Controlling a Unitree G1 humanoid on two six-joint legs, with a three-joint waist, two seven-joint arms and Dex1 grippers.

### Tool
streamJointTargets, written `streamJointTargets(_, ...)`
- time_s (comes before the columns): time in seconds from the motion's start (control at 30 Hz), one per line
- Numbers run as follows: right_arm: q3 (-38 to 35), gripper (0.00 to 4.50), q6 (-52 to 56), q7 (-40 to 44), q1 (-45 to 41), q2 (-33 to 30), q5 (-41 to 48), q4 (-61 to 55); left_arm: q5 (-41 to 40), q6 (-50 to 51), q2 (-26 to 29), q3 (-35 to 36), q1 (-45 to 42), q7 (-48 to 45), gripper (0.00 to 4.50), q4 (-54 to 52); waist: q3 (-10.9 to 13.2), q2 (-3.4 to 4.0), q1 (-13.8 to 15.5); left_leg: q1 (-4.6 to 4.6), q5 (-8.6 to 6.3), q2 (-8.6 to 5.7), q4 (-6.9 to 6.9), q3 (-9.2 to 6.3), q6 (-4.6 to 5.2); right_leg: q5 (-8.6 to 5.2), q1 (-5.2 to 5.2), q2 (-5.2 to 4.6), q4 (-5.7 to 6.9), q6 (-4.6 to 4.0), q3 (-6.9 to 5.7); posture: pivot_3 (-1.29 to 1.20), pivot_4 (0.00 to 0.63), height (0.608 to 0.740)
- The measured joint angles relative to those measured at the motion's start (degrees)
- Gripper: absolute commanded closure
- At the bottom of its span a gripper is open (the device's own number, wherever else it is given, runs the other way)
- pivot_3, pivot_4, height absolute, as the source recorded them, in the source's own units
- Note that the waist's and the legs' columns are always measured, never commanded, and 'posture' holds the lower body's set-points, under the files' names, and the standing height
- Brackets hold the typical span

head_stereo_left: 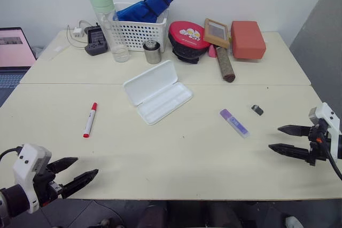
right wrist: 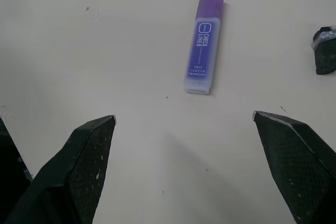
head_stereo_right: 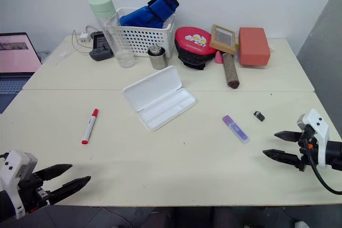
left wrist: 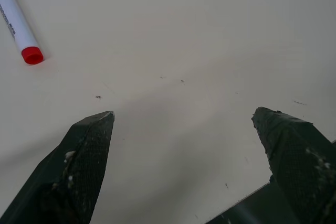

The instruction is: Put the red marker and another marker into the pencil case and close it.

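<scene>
The red marker (head_stereo_left: 90,119) lies on the cream table, left of centre, red cap toward the back; its red tail end (left wrist: 32,55) shows in the left wrist view. The white pencil case (head_stereo_left: 158,92) lies open in the middle, lid tipped back, tray empty. A stubby purple marker (head_stereo_left: 234,122) lies right of centre, also seen in the right wrist view (right wrist: 205,65). My left gripper (head_stereo_left: 76,168) hovers open at the near left edge, well short of the red marker. At the near right, my right gripper (head_stereo_left: 279,138) is open, pointing toward the purple marker.
A tiny dark clip (head_stereo_left: 257,110) lies beside the purple marker. Along the back stand a white lattice basket (head_stereo_left: 140,33) with blue cloth, a clear bottle (head_stereo_left: 111,26), a metal cup (head_stereo_left: 152,52), a red pouch (head_stereo_left: 187,40), a frame, an orange box (head_stereo_left: 248,39). A laptop (head_stereo_left: 15,52) sits far left.
</scene>
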Motion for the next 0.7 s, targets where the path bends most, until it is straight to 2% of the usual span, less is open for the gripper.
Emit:
streamJointTargets(0.5, -1.31, 0.09, -2.02, 2.74, 0.79, 0.79, 1.89, -1.55, -2.75, 2.08, 0.8, -2.53, -5.53, 1.63, 0.0, -2.68, -0.01, -0.01, -0.04, 0.02, 0.0, 0.0, 0.0, 0.01, 0.0, 0.01, 0.02, 0.02, 0.02, 0.02, 0.01, 0.0, 0.15, 0.74)
streamJointTargets(0.63, -1.78, 0.09, -2.68, 2.91, -2.87, 1.97, 4.97, -3.36, -6.08, 3.27, -0.09, -8.14, -14.12, 6.18, 0.0, -6.48, -0.01, -0.02, 0.05, 0.03, 0.01, -0.01, 0.1, -0.03, -0.01, 0.08, 0.07, 0.01, 0.05, 0.12, 0.01, 0.0, 0.15, 0.74)
streamJointTargets(0.7, -2.23, 0.09, -2.4, 2.11, -5.86, 2.37, 7.05, -4.13, -6.4, 3.93, -2.61, -14.82, -21.37, 10.46, 0.0, -7.87, -0.04, 0.03, 0.16, 0.12, 0.01, -0.11, 0.1, -0.02, -0.01, 0.1, 0.19, 0.01, 0.0, 0.18, 0.02, 0.0, 0.15, 0.74)
